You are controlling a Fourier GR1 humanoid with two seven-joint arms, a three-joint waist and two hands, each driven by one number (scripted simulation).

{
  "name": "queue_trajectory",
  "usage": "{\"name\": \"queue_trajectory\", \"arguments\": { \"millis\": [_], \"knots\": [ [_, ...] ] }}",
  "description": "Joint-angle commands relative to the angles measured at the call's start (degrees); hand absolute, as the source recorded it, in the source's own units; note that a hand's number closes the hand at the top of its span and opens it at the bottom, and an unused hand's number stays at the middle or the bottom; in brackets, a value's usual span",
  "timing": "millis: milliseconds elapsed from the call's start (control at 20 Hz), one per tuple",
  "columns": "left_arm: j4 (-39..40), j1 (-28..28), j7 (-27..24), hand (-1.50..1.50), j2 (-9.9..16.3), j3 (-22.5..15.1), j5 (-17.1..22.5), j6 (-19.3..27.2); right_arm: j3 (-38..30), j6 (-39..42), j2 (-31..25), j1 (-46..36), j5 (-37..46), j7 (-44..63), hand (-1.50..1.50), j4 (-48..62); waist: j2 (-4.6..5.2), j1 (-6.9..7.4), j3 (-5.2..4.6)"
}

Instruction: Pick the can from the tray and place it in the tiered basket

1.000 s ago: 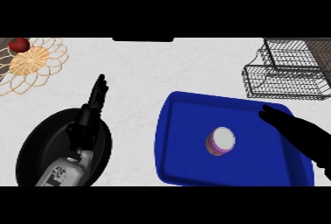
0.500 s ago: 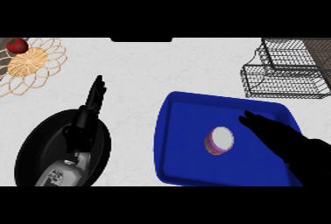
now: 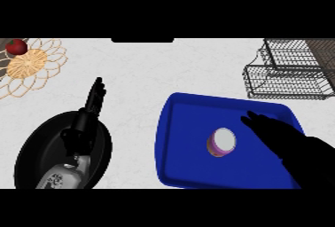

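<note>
I see the can (image 3: pixel 222 142) lying on the blue tray (image 3: pixel 189 133), roughly mid-tray, its pale round end facing up at me and a purple side showing along its left and lower edge. My right hand (image 3: pixel 278 133) is over the right half of the tray, just beside the can on its right. Its fingers (image 3: pixel 255 120) are stretched out and slightly spread, pointing up and to the left, and they hold nothing; I cannot tell whether they touch the can, though a strip of blue shows between them and it.

The tiered basket (image 3: pixel 288 71), dark wire, stands on the white bench (image 3: pixel 170 66) at the upper right, beyond the tray's far right corner and apart from the hand.

My left hand (image 3: pixel 78 133) shows at the lower left, over a black frying pan (image 3: pixel 39 150). Its fingers are stretched out, pointing up the bench.

At the upper left corner lies a woven wire trivet (image 3: pixel 33 66) with a red apple (image 3: pixel 16 46) at its top edge.
</note>
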Motion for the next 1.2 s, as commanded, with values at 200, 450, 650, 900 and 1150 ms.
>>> {"name": "queue_trajectory", "arguments": {
  "millis": [200, 450, 650, 900, 1150],
  "knots": [
    [-1.6, 0.2, 1.3, 0.0, 1.0, 2.8, 0.1, -3.0, 5.1, 6.1, 3.6, -0.7, 10.6, -2.4, -1.5, 2.7, 0.03, -0.03, 0.02],
    [-1.6, -1.7, 4.5, 0.0, -3.1, 0.2, -3.8, -0.8, 3.9, 7.7, 5.9, -0.3, 15.5, -4.5, -1.5, 5.5, 0.01, -0.16, 0.03],
    [-2.3, -1.7, 5.0, 0.0, -2.7, 1.8, -3.8, -1.7, 1.6, 7.0, 9.0, -0.5, 18.4, -5.0, -1.5, 10.7, 0.03, 0.06, 0.03],
    [0.0, -0.1, 1.2, 0.0, -3.5, 3.6, -4.6, -3.1, 1.9, 9.5, 13.5, 3.7, 21.6, -4.0, -1.5, 9.2, 0.01, -0.2, 0.02],
    [0.5, 0.5, 0.1, 0.0, -5.0, 4.0, -5.4, -3.3, -4.0, 9.7, 10.3, 10.2, 22.0, -16.1, -1.5, 12.9, 0.02, -0.33, 0.05]
  ]
}}
